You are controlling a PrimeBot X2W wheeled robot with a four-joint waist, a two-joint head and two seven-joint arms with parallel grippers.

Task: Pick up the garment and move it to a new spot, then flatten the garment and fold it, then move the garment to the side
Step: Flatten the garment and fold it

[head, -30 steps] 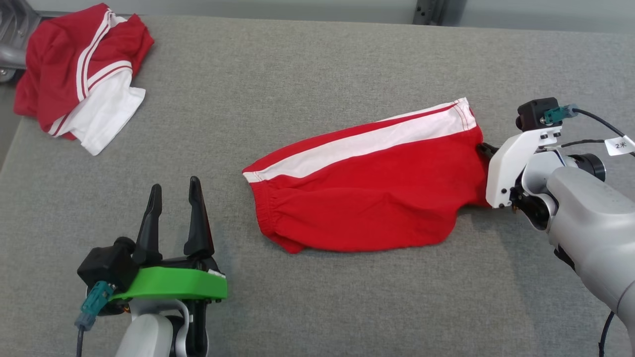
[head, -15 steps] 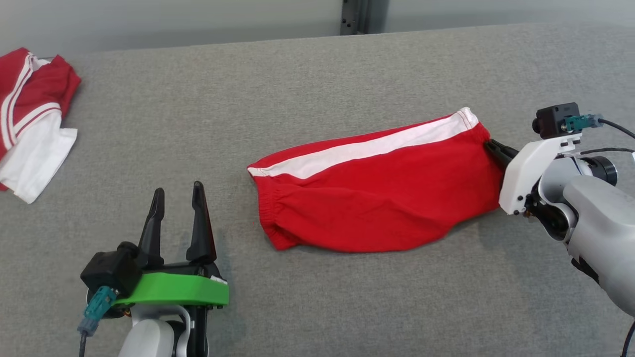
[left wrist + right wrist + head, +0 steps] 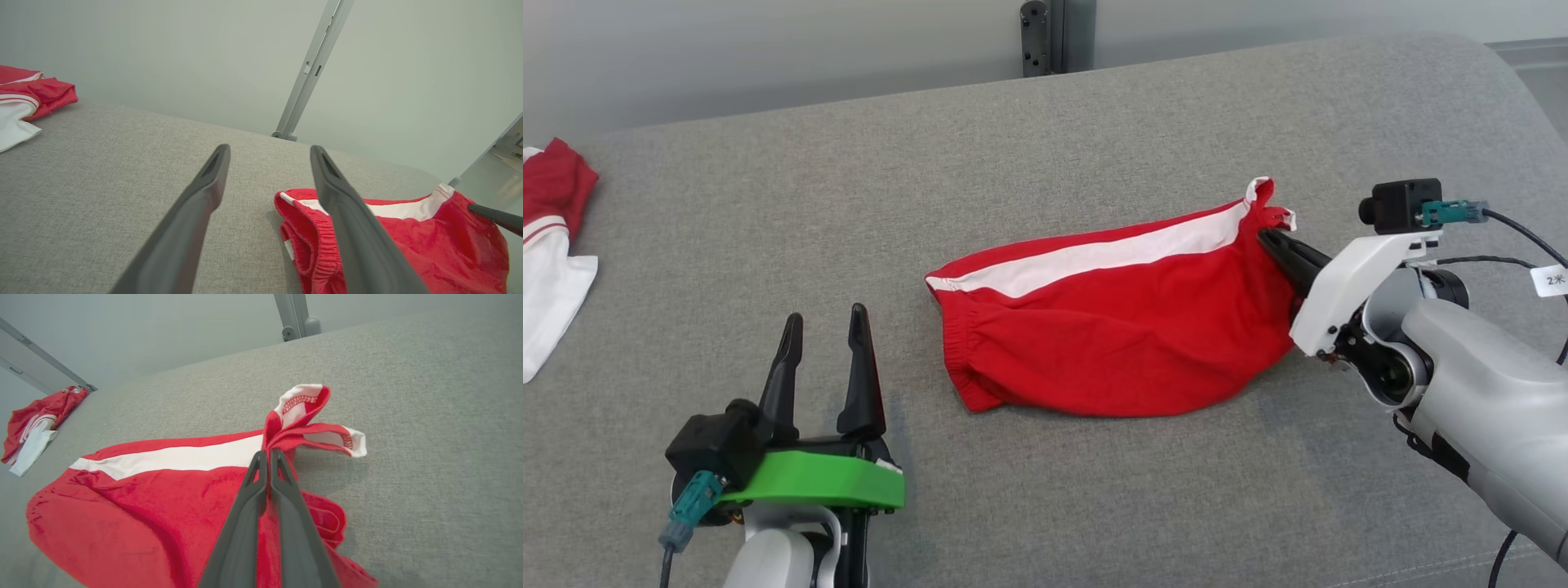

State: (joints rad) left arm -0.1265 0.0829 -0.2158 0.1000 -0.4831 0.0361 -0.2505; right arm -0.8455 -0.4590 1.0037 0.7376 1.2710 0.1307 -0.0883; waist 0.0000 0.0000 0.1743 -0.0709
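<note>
Since the earlier frame the head camera has swung to the right, so the whole picture has slid left. Apart from that, the right claw [image 3: 1270,239] has shifted to the upper corner of the shorts [image 3: 1119,327]. The hem [image 3: 1262,198] there lay flat before and now stands bunched.

I read the right claw as clamped. In its wrist view both fingers press together on a pinch of red cloth, and the white-edged hem [image 3: 302,400] flares out just beyond the tips in two flaps. The rest of the shorts [image 3: 143,498] trails away to the left of this claw and lies on the grey surface [image 3: 1045,155]. The white stripe [image 3: 1111,253] runs along the far edge, and the gathered waistband [image 3: 957,351] is at the end farthest from this claw.

The left claw [image 3: 825,318] hovers low over the surface with its fingers apart, holding nothing. The waistband sits ahead of it and to its right, clear of the fingers. In the left wrist view the shorts [image 3: 429,245] lie partly behind the right-hand finger.

A heap of clothes [image 3: 551,245], red and white, lies well off to the left of the left claw. A metal post [image 3: 1045,37] stands beyond the far edge of the surface.
</note>
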